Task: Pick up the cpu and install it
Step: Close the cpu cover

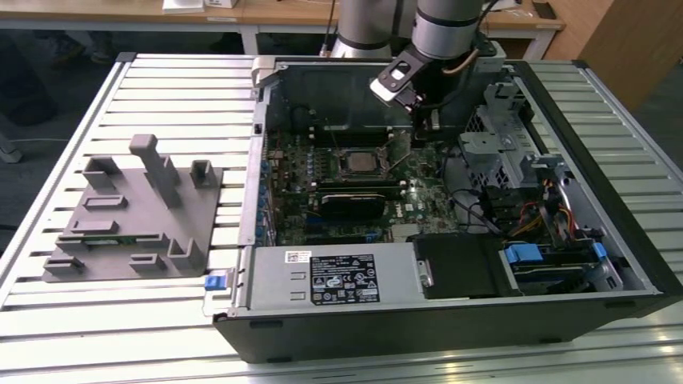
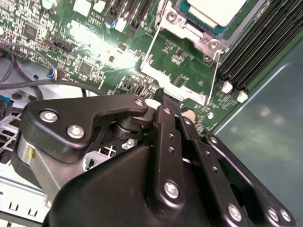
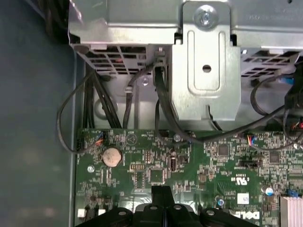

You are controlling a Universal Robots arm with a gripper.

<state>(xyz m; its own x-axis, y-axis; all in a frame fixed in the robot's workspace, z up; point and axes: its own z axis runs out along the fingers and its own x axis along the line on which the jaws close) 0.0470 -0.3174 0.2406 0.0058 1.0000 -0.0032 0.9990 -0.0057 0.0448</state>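
The cpu (image 2: 213, 9), a silvery-white square chip, lies in the motherboard socket (image 1: 359, 164) inside the open computer case (image 1: 449, 328). The socket's metal retaining frame (image 2: 182, 59) stands hinged open beside it, towards my gripper. My gripper (image 1: 427, 132) hangs low over the green board, on the exterior view's right of the socket. In both wrist views its black fingertips (image 2: 160, 94) meet with nothing between them, and my gripper (image 3: 162, 190) hovers close above the board. It is apart from the cpu, close to the open frame's edge.
A grey moulded fixture (image 1: 139, 212) sits on the slatted table at the exterior view's left. Inside the case are the power supply (image 1: 331, 276), a metal drive cage (image 3: 206, 71), black cables (image 3: 94, 104), memory slots (image 2: 255, 52) and a coin battery (image 3: 112, 155).
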